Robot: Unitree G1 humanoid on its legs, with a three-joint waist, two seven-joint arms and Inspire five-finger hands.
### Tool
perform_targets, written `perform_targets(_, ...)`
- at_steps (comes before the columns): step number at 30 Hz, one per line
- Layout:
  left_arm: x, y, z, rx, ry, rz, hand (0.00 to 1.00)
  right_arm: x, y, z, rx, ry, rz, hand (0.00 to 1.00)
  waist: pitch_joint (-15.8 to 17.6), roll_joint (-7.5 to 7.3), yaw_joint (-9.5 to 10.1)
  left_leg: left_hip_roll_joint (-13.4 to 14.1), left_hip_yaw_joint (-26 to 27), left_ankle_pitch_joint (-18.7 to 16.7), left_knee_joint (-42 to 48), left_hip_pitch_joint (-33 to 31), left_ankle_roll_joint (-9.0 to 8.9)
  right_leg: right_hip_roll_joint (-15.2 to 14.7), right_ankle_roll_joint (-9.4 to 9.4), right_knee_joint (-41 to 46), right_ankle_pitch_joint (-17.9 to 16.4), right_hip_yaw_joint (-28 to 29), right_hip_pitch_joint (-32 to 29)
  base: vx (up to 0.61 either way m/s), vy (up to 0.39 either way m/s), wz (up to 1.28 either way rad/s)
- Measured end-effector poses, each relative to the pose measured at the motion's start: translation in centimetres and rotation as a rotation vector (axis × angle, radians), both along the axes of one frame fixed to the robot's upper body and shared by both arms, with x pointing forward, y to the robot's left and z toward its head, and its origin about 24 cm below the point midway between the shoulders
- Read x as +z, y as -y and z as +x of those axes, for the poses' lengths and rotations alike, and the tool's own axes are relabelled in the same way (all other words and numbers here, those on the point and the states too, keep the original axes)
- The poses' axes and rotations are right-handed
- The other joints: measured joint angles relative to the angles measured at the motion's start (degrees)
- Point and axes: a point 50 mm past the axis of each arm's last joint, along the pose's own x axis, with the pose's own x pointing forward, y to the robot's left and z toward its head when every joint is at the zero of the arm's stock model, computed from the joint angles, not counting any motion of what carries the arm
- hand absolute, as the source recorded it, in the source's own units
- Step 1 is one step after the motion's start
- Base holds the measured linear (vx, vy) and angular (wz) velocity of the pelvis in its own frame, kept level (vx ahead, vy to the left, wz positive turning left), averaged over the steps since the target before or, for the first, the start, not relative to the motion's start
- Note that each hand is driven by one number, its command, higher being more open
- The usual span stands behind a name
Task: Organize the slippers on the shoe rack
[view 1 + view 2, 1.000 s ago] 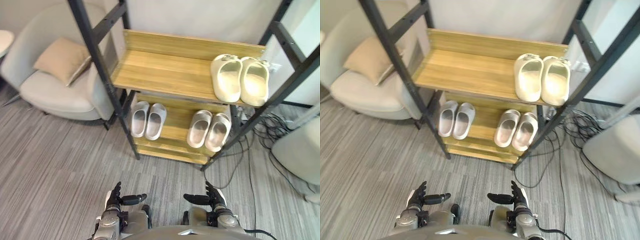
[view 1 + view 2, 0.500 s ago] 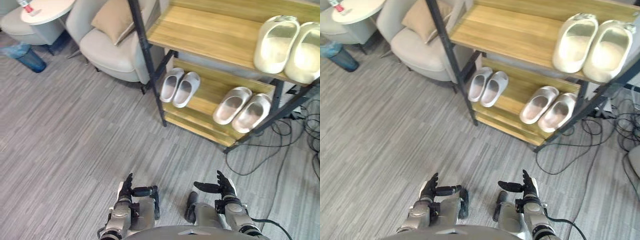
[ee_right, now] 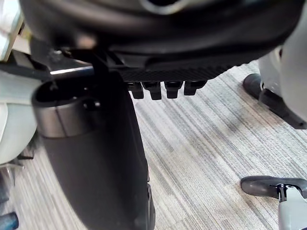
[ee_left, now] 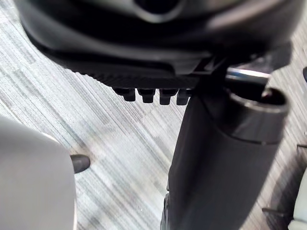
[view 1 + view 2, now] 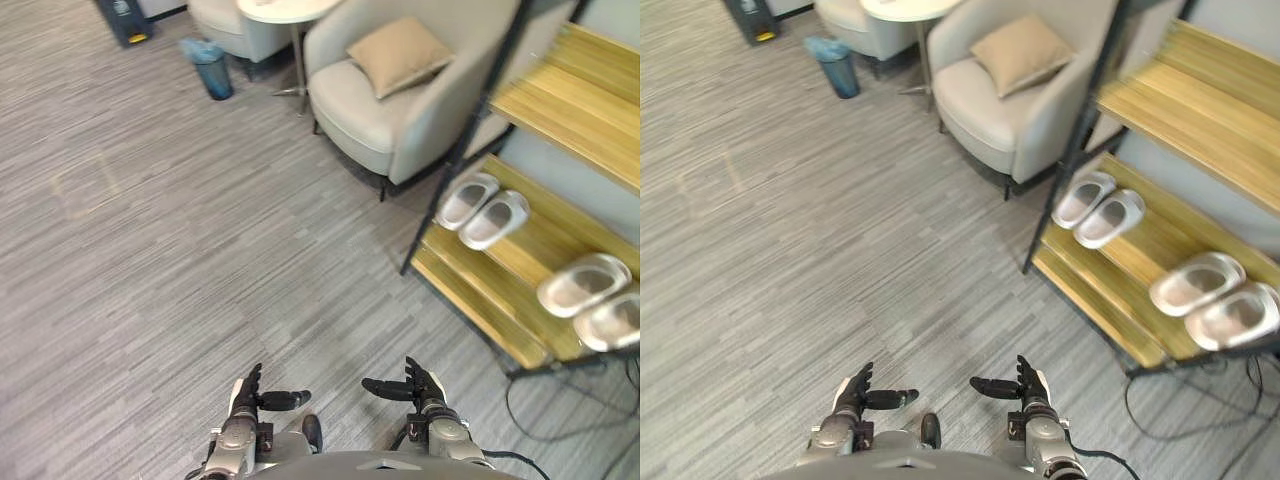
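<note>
Left hand (image 5: 244, 393) and right hand (image 5: 421, 386) hang empty with fingers straight, well apart from the slippers (image 5: 483, 209) on the shoe rack (image 5: 535, 245); these look light, soft foam, best pinched at the heel rim.

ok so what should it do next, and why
Probably look around the floor for a stray slipper. The left robot hand and right robot hand hang open and empty, and one pair of slippers and the other pair already sit side by side on the shoe rack.
</note>
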Motion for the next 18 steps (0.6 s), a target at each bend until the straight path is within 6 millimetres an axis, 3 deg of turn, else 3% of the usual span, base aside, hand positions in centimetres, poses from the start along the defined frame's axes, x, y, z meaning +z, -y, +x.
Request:
perform_targets(2, 0.1, -0.4, 0.2, 0.027, 0.008, 0.007, 1.00, 0.1, -0.1, 0.1, 0.010, 0.005, 0.001, 1.00, 0.20, 0.31, -0.29, 1.61, -2.65, -1.07, 1.85, -0.65, 0.44, 4.61, 1.39, -0.49, -4.01, 5.37, -2.01, 0.16, -0.074, 1.00)
perform_targets(3, 0.1, -0.6, 0.1, 0.044, 0.002, 0.009, 1.00, 0.2, -0.5, 0.5, 0.038, 0.016, 0.002, 1.00, 0.31, 0.39, -0.44, 3.01, -5.84, -2.23, 2.70, -0.67, -0.07, 10.71, 1.65, -2.28, -5.22, 9.93, -4.60, 0.21, -0.149, 0.98)
perform_targets(4, 0.0, -0.6, 0.0, 0.052, -0.004, 0.003, 1.00, 0.3, -0.7, 0.7, 0.047, 0.023, 0.004, 1.00, 0.37, 0.27, -0.79, 3.58, -7.77, -2.84, 2.66, -0.03, -0.39, 14.29, 1.78, -4.49, -5.14, 12.37, -6.39, 0.27, -0.195, 0.99)
perform_targets(5, -0.1, -0.5, 0.0, 0.054, -0.008, 0.000, 1.00, 0.3, -0.8, 0.8, 0.049, 0.028, 0.006, 1.00, 0.47, 0.23, -1.00, 3.73, -8.85, -3.27, 2.71, 0.24, -0.50, 15.66, 1.99, -6.05, -5.00, 13.45, -7.10, 0.35, -0.285, 1.09)
perform_targets(6, 0.0, -0.4, 0.3, 0.053, -0.003, -0.004, 1.00, 0.6, -0.9, 1.1, 0.057, 0.045, 0.010, 1.00, 0.92, -0.10, -1.17, 3.87, -12.08, -4.97, 2.90, 1.54, -1.20, 18.64, 3.51, -11.37, -3.60, 16.37, -8.92, 0.32, -0.291, 0.88)
perform_targets(7, 0.0, -0.4, 0.3, 0.053, -0.002, -0.004, 1.00, 0.6, -0.9, 1.1, 0.059, 0.046, 0.011, 1.00, 0.92, -0.15, -1.23, 3.81, -12.87, -5.44, 3.05, 1.69, -1.52, 18.88, 4.02, -12.54, -3.03, 16.72, -9.17, 0.39, -0.398, 1.46)
perform_targets(8, -0.1, -0.4, 0.2, 0.061, -0.004, -0.004, 1.00, 0.6, -0.9, 1.0, 0.063, 0.046, 0.013, 1.00, 0.87, -0.61, -1.97, 3.24, -17.24, -7.79, 4.66, 1.79, -2.55, 18.93, 4.17, -14.16, 1.57, 17.85, -8.51, 0.40, -0.345, 1.62)
perform_targets(9, -0.2, 0.3, 0.0, 0.065, -0.004, -0.023, 1.00, 0.7, -0.1, 1.0, 0.056, 0.048, -0.001, 1.00, 0.26, 1.51, -1.89, 4.93, -20.86, -9.62, 6.54, 1.99, -4.61, 19.68, 1.39, -11.62, -2.83, 13.38, -7.38, 0.42, -0.337, 1.64)
perform_targets(10, -0.2, 0.5, 0.0, 0.063, -0.004, -0.030, 1.00, 0.7, 0.1, 1.1, 0.051, 0.052, -0.005, 1.00, 0.19, 1.95, -1.88, 5.32, -21.18, -9.96, 7.19, 1.67, -5.25, 19.72, 1.08, -11.05, -3.54, 12.36, -7.15, 0.37, -0.243, 1.15)
perform_targets(12, -0.3, 0.8, 0.0, 0.071, -0.006, -0.043, 1.00, 0.8, 0.6, 1.2, 0.030, 0.055, -0.010, 1.00, 0.37, 3.08, -2.23, 6.39, -21.74, -10.06, 9.95, 0.87, -8.17, 20.06, -0.29, -10.77, -5.04, 8.92, -4.60, 0.35, -0.221, 0.88)
perform_targets(13, -0.2, 0.7, 0.0, 0.081, -0.002, -0.043, 1.00, 0.6, 0.6, 0.8, 0.028, 0.045, -0.009, 1.00, 0.39, 2.87, -2.20, 6.86, -20.79, -8.32, 12.51, 0.20, -13.09, 20.34, -0.76, -12.34, -5.29, 7.70, -1.48, 0.52, -0.295, 1.23)
perform_targets(14, 0.0, 0.6, 0.3, 0.101, 0.017, -0.048, 1.00, 0.6, 0.5, 0.5, 0.029, 0.041, -0.008, 1.00, 0.57, 2.46, -2.19, 6.94, -16.64, -6.94, 20.18, -2.36, -16.76, 20.79, -1.13, -16.33, -5.50, 7.08, 3.17, 0.51, -0.281, 0.99)
perform_targets(15, 0.1, 0.6, 0.5, 0.113, 0.027, -0.051, 1.00, 0.6, 0.5, 0.4, 0.029, 0.041, -0.008, 1.00, 0.56, 2.46, -2.12, 7.23, -13.94, -6.56, 24.25, -4.24, -16.71, 21.26, -1.14, -18.24, -5.50, 7.00, 4.97, 0.48, -0.207, 0.74)
perform_targets(16, 0.3, 0.5, 0.8, 0.152, 0.057, -0.058, 1.00, 0.6, 0.3, 0.4, 0.033, 0.047, -0.003, 1.00, 0.59, 2.57, -1.25, 10.34, -3.77, -8.47, 36.30, -9.83, -13.74, 23.10, -1.66, -23.18, -5.81, 7.00, 9.32, 0.31, -0.119, 0.24)
perform_targets(18, 0.5, 0.3, 1.2, 0.150, 0.069, -0.051, 1.00, 0.8, -0.3, 0.8, 0.036, 0.058, 0.009, 1.00, 0.56, 2.65, 0.04, 13.21, 5.32, -11.39, 41.57, -13.99, -10.22, 23.79, -1.81, -25.64, -5.91, 6.43, 12.44, 0.33, -0.078, 0.12)
